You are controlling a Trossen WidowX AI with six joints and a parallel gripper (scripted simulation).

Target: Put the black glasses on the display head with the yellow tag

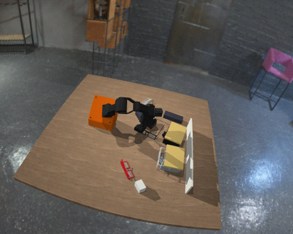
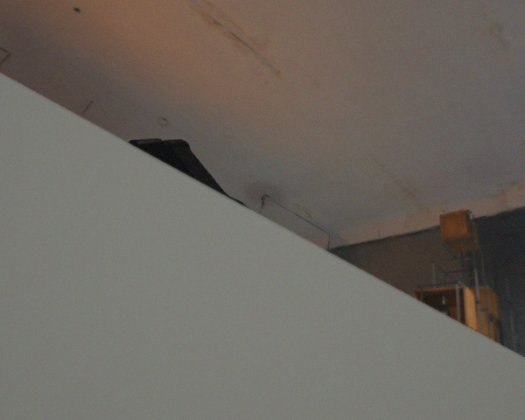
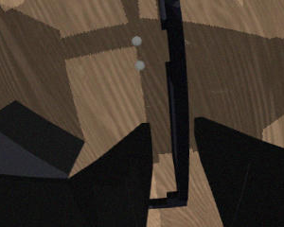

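Note:
The black glasses (image 1: 155, 137) (image 3: 181, 104) are low, near or on the table top; any gap beneath is unclear. My gripper (image 1: 146, 126) (image 3: 172, 129) is slightly open around the frame, with a visible gap on each side of its dark bar in the wrist view. A temple reaches toward the display heads in the top view. Two heads with yellowish tops stand at the right: a rear one (image 1: 175, 133) with black below, and a front one (image 1: 174, 157) with grey below and a pale wire frame at its face. I cannot tell which bears the yellow tag. The exterior view is mostly blocked.
A white upright panel (image 1: 189, 156) stands close behind both heads. A dark block (image 1: 173, 117) (image 3: 43, 137) lies near the rear head. Red glasses (image 1: 126, 171) and a white cube (image 1: 140, 186) are toward the front. A pale object (image 1: 146, 101) is behind the arm, near the gripper.

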